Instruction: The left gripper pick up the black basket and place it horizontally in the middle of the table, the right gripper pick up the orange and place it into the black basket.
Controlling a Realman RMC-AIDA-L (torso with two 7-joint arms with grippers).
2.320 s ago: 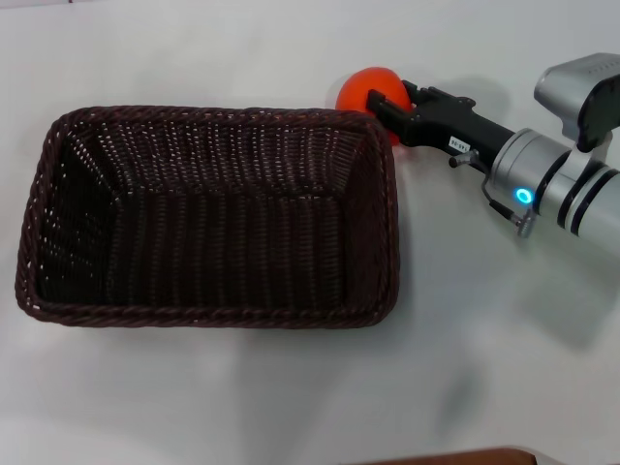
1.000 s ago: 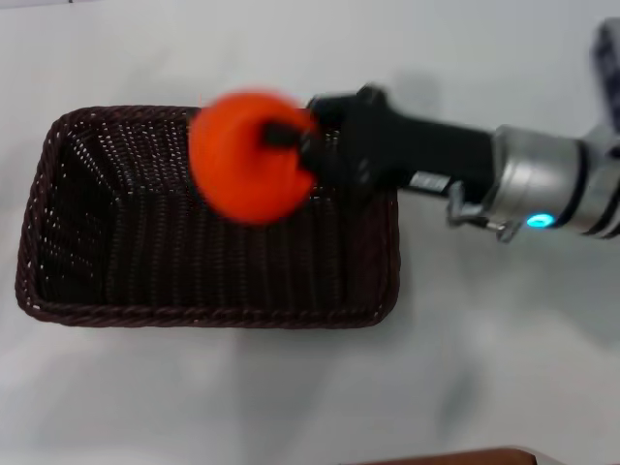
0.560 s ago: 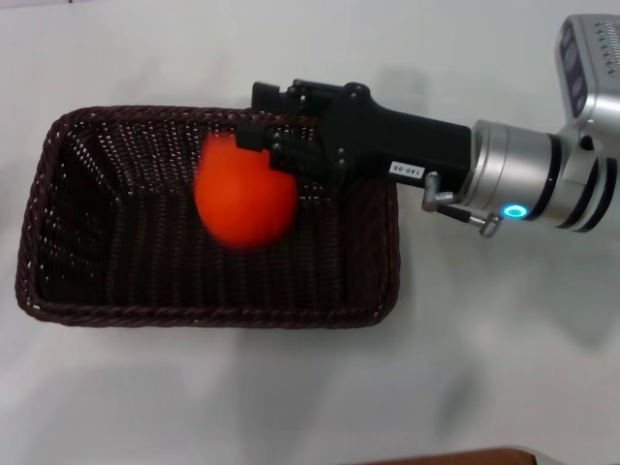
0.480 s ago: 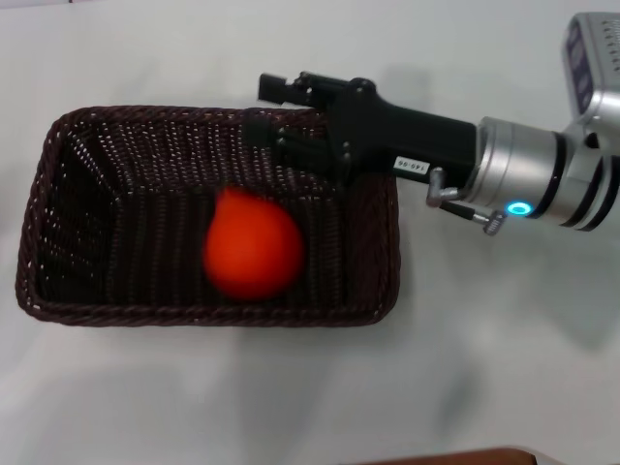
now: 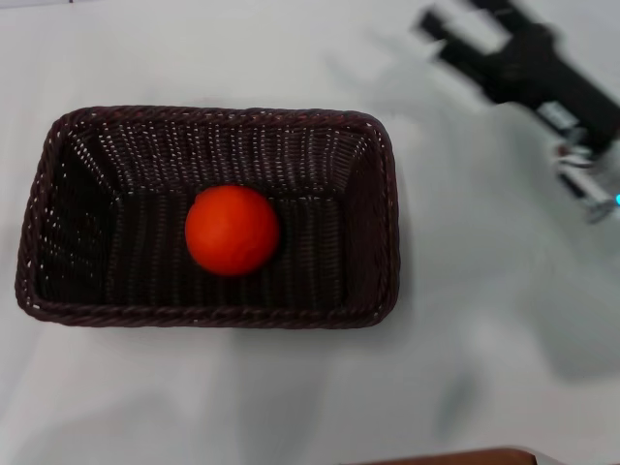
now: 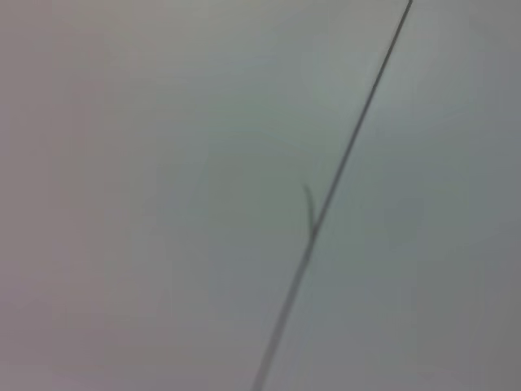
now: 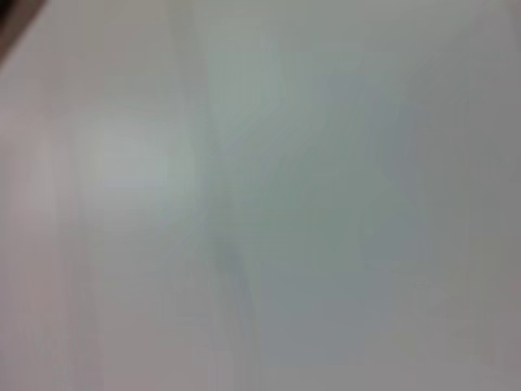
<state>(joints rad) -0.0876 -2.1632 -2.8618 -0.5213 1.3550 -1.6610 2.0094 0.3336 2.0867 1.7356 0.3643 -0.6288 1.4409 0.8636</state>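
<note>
The black basket (image 5: 58,208) lies lengthwise across the white table (image 5: 484,320), left of centre in the head view. The orange (image 5: 232,231) rests on the basket's floor, near its middle. My right gripper (image 5: 455,14) is up at the far right of the table, well away from the basket, blurred by motion, with its jaws spread apart and empty. The left gripper is out of view. The left wrist view shows only a pale surface with a thin dark line (image 6: 334,187). The right wrist view shows only blurred pale surface.
A brown edge (image 5: 455,455) runs along the bottom of the head view.
The right gripper let the orange go over the basket. The orange dropped and settled on the basket's floor. The right arm has drawn back to the far right.
</note>
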